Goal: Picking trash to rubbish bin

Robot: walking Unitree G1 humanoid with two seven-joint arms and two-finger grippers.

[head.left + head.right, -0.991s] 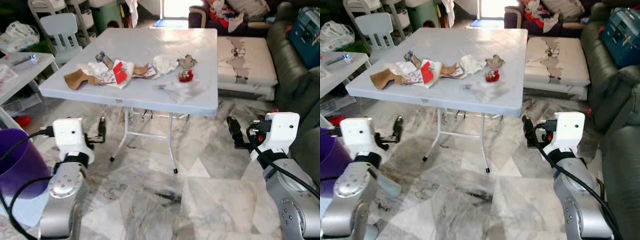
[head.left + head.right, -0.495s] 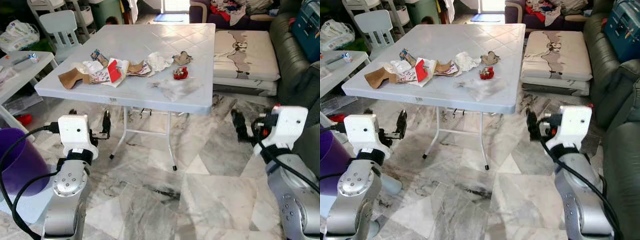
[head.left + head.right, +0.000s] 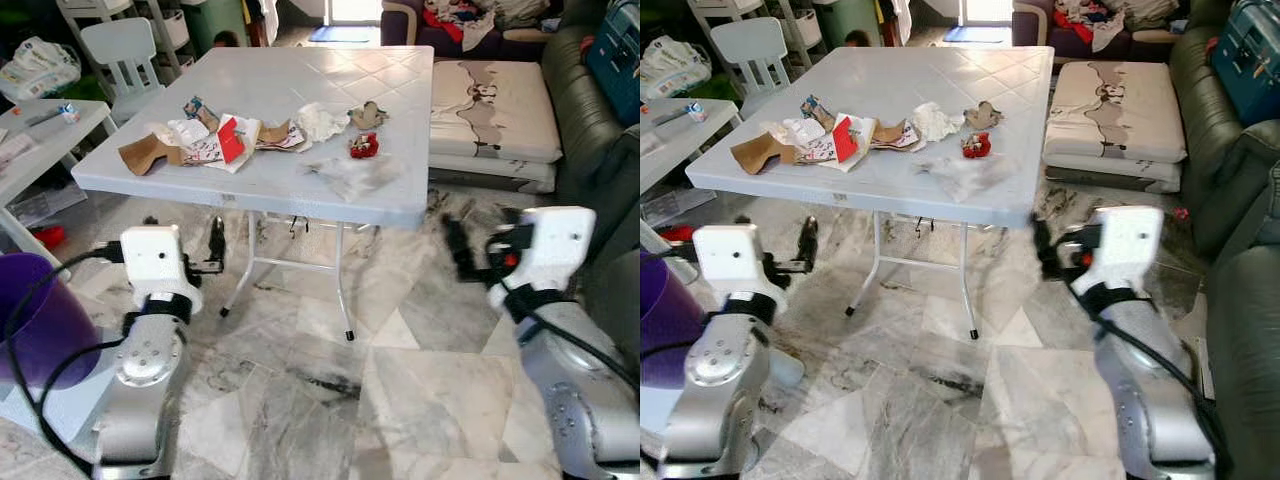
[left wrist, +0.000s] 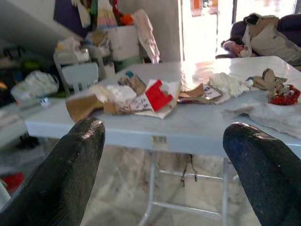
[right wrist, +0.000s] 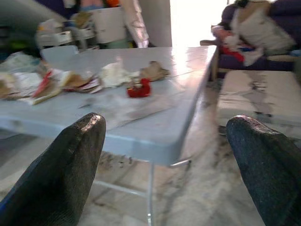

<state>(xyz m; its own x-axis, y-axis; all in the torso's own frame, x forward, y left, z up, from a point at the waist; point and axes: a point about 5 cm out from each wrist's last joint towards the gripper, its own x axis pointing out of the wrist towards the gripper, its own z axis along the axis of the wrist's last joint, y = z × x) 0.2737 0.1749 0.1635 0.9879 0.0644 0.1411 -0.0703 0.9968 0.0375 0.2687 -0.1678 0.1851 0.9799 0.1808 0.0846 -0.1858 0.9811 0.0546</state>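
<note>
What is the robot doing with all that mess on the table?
The robot is standing in front of a white folding table with a pile of trash on it: cardboard, paper scraps, a red wrapper and a clear plastic sheet. Nothing has been picked up yet. The left end effector and the right end effector are both open and empty, held higher than the table top. A purple bin waits on the robot's left.
</note>
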